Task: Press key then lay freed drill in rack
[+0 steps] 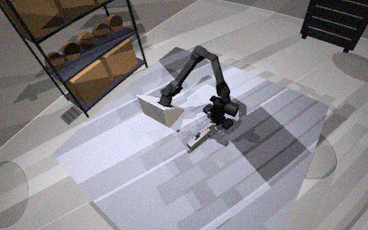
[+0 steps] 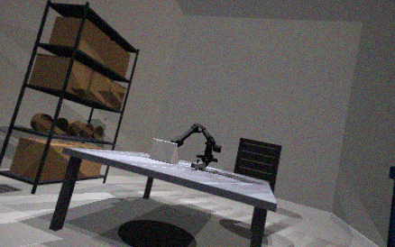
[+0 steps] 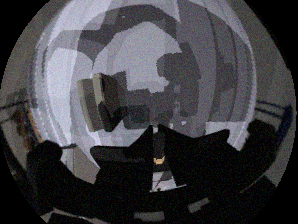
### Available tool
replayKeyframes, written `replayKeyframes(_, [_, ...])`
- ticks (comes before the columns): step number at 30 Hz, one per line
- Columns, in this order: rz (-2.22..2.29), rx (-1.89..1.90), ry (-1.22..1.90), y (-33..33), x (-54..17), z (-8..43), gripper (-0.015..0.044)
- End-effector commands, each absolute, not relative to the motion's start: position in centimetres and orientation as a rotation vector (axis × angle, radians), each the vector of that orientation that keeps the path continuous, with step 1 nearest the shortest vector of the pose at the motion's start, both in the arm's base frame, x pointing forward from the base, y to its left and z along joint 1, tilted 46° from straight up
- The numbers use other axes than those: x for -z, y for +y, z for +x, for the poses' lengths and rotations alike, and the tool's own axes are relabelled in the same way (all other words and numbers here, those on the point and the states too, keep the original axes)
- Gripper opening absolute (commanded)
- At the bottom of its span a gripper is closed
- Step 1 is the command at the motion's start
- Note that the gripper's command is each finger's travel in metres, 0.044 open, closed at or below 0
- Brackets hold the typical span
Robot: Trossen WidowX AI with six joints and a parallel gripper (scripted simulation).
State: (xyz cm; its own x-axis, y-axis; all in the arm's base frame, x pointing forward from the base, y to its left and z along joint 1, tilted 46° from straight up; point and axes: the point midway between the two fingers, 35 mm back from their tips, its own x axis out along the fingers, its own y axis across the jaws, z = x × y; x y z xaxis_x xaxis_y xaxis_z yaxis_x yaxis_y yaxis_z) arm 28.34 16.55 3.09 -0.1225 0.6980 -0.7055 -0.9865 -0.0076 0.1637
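At the block's [image 1: 201, 137] [image 2: 197, 166] end on the table [image 1: 122, 147] [image 2: 167, 174], the gripper [image 1: 215, 124] [image 2: 205, 168] [image 3: 154, 127] pinches the drill [image 3: 159, 160]; probably slim, stiff, slippery; best held by its shank, squarely.
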Motion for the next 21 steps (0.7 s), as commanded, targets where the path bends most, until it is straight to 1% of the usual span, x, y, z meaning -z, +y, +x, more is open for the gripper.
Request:
replayKeyframes(1, [-0.504, -1.549, 0.737, 17.0, -3.7, 28.6, 0.0000])
replayKeyframes(21, [-0.504, -1.549, 0.735, 18.6, -5.9, 29.1, 0.0000])
